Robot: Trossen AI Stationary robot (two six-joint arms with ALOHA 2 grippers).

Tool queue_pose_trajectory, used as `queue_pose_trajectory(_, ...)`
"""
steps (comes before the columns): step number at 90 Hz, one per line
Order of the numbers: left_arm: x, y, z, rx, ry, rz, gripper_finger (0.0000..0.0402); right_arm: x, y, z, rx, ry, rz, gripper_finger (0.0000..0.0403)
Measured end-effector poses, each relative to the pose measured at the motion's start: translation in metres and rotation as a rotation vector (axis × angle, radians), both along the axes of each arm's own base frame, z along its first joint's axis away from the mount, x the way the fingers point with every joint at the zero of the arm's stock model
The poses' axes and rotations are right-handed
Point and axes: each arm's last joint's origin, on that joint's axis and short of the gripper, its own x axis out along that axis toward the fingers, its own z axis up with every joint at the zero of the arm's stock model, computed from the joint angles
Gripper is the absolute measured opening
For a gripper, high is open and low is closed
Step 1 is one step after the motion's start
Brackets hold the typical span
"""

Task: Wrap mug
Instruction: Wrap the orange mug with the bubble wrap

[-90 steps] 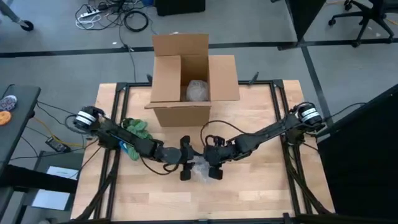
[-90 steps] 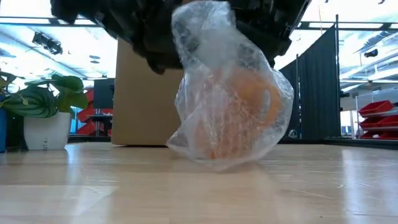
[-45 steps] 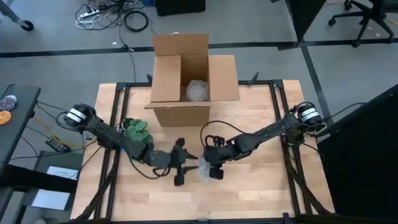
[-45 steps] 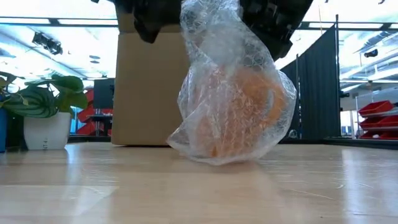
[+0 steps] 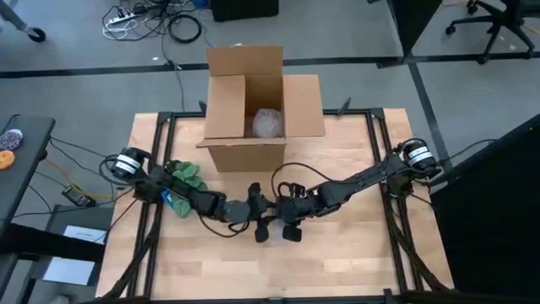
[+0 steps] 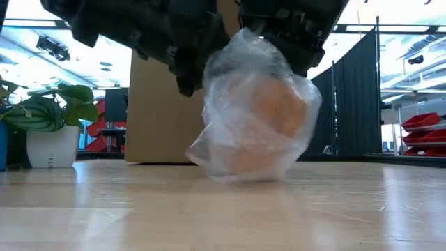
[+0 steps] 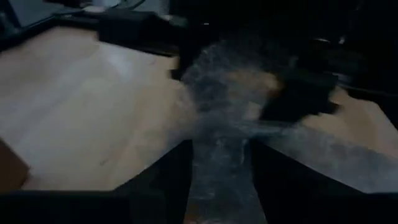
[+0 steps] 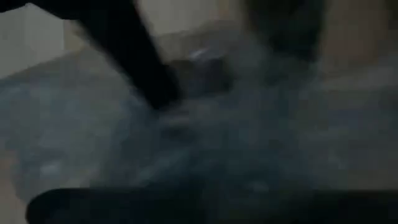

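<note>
Both hands crowd the orange mug (image 6: 268, 115) in bubble wrap (image 6: 230, 150); left hand (image 5: 263, 221) pinches a wrap tail, right hand (image 5: 291, 221) unclear. Pull taut, tuck underneath.

A lab or workshop: red parts bins (image 6: 423, 125) on racks, dark curtain dividers (image 6: 357, 97), loose cables (image 5: 143, 21) on grey floor.

wrapped mug (image 6: 254, 125) before box (image 5: 257, 105), between claws
</note>
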Motion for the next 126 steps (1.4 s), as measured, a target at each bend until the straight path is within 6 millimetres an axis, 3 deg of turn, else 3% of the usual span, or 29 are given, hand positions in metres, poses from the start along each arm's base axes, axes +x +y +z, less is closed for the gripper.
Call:
queue_pose_trajectory(15,0.001,0.003,-0.001,-0.006,0.016,0.007,0.0142,-0.007,0.004,0.010,-0.015,0.079,0.002,0.0040)
queue_pose_trajectory(34,-0.001,-0.001,-0.002,-0.001,0.025,-0.007,0.0142,-0.013,0.012,0.057,-0.028,0.124,0.028,0.0038)
queue_pose_trajectory(45,-0.003,-0.006,-0.003,0.003,0.027,-0.021,0.0142,-0.018,0.009,0.079,-0.160,0.114,-0.013,0.0034)
queue_pose_trajectory(59,-0.005,-0.012,-0.003,0.007,0.030,-0.038,0.0142,-0.015,-0.006,0.084,-0.322,0.087,-0.098,0.0028)
queue_pose_trajectory(71,-0.006,-0.013,-0.004,0.030,0.038,-0.047,0.0142,-0.006,-0.012,0.075,-0.280,0.066,-0.088,0.0024)
queue_pose_trajectory(83,-0.006,-0.013,-0.005,0.042,0.045,-0.034,0.0142,0.003,-0.003,0.058,-0.154,-0.018,0.025,0.0022)
queue_pose_trajectory(108,-0.008,-0.012,-0.001,0.051,0.040,-0.013,0.0142,-0.009,0.001,0.014,-0.099,0.021,0.012,0.0022)
queue_pose_trajectory(126,-0.020,-0.011,0.021,0.095,0.051,-0.052,0.0142,-0.016,-0.001,0.000,-0.081,0.056,-0.004,0.0022)
